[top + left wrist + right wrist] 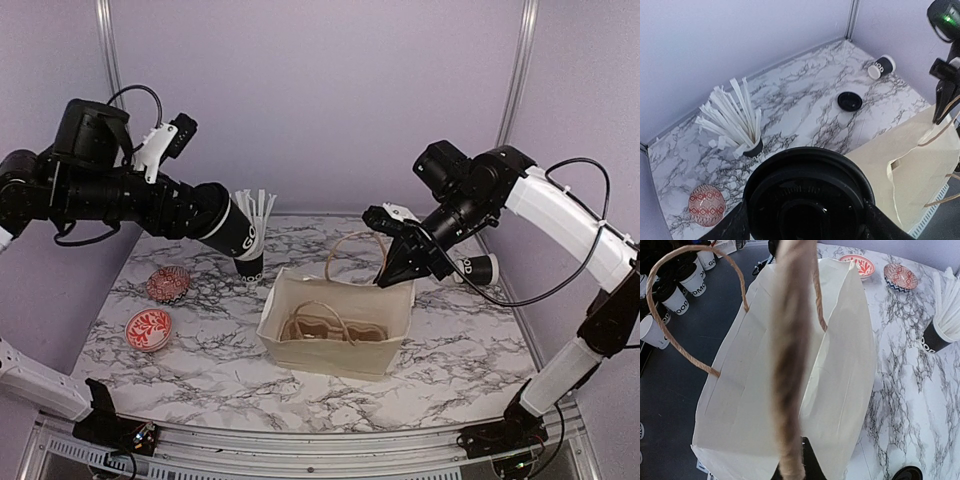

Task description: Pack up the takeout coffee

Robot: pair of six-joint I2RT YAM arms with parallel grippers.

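Note:
The takeout coffee (238, 232), a black cup with white lettering, hangs tilted in the air left of the bag, and my left gripper (222, 224) is shut on it. In the left wrist view its black round lid (810, 192) fills the foreground between my two fingers (730, 227). The cream paper bag (335, 325) stands open mid-table. My right gripper (388, 272) is shut on the bag's back rim, toward the right, beside the foot of the far handle (787, 365). Looking down from the right wrist, the bag's mouth (840, 365) gapes below.
A like cup with white wrapped straws (251, 262) stands just behind the held cup. Another cup (478, 268) lies on its side at the back right, with a loose black lid (849, 101) near it. Two red patterned bowls (168, 284) (148, 328) sit at the left.

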